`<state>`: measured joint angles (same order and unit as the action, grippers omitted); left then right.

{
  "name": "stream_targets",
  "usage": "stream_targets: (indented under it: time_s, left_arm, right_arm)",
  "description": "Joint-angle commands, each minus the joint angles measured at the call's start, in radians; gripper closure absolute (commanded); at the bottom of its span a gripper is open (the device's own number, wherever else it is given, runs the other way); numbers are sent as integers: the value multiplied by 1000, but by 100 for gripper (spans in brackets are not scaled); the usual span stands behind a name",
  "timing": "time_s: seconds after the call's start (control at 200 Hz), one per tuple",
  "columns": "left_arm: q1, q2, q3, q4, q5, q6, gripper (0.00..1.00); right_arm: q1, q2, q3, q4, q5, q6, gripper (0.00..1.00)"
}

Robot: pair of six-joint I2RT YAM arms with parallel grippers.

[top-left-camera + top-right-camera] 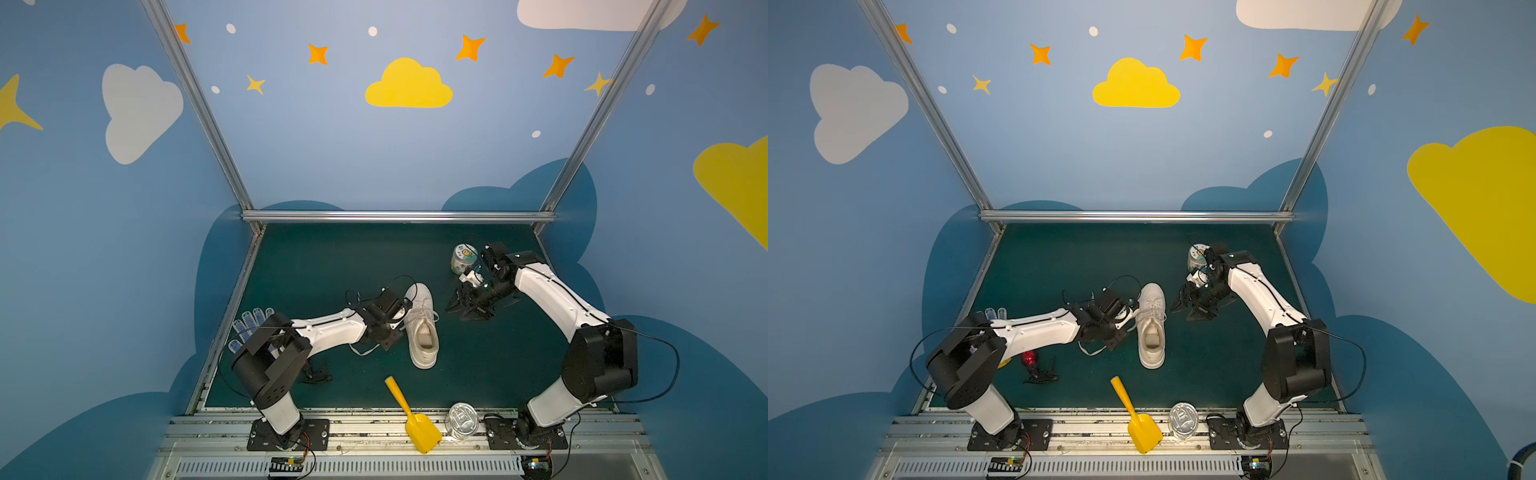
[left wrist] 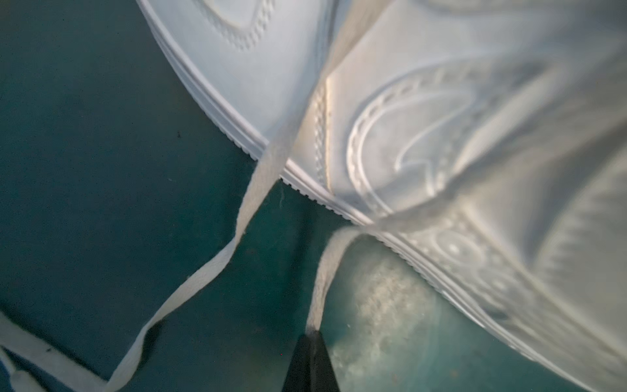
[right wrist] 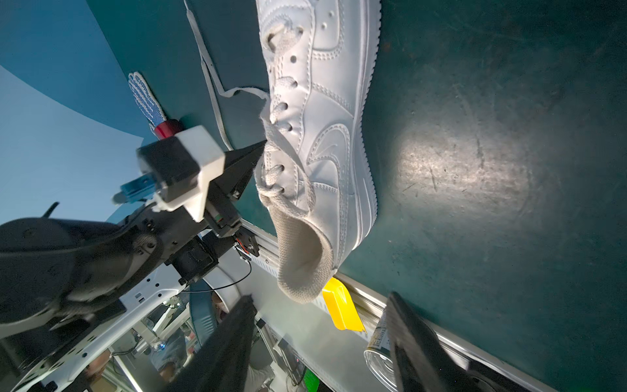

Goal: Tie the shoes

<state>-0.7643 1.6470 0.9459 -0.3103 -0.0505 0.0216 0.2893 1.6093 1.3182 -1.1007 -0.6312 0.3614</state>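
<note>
Your left claw (image 2: pixel 310 341) is pinching fully closed on one flat white lace (image 2: pixel 320 281), gripping it right at the fingertips, just beside the left flank of the shoe (image 1: pixel 422 328). Your right claw (image 1: pixel 459 309) is hanging with its jaws well apart, carrying nothing, near the laced part on the shoe's other side. I'm judging that you are gathering the ends, so hold that pinch firm and draw the lace out toward the left edge of the bench (image 1: pixel 332 257). Take up slack slowly; the shoe is light and may be dragging or tipping if you pull hard. The loose lace (image 2: pixel 203 278) is trailing over the bench on that same side, so the right claw is going to need a reach across the shoe. The shoe is sitting sole down around the middle of the bench. Its long axis is running between the near and far edges, with the toe pointing to the far edge and the heel toward the near one.
</note>
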Motion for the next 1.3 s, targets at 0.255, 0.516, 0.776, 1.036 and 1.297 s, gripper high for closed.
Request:
stream_targets:
  time_s: [0.255,0.516,0.776,1.036,1.297]
  left_arm:
    - [0,-140,72,-33,63,-32,97]
    - [7,-134,189,-61,40,-31,97]
    - [25,-146,253,-96,59,-47,97]
    - [33,-152,295,-101,103,-63,97]
    - [39,-158,310,-130,108,-70,97]
  right_arm:
    - [-7,-22,9,-2,-21,-11,38]
    - [-3,-20,3,45,-16,-23,38]
    - [43,-102,-88,270,89,-79,38]
    - [112,-147,-166,481,146,-167,37]
    - [189,-143,-239,711,150,-240,35]
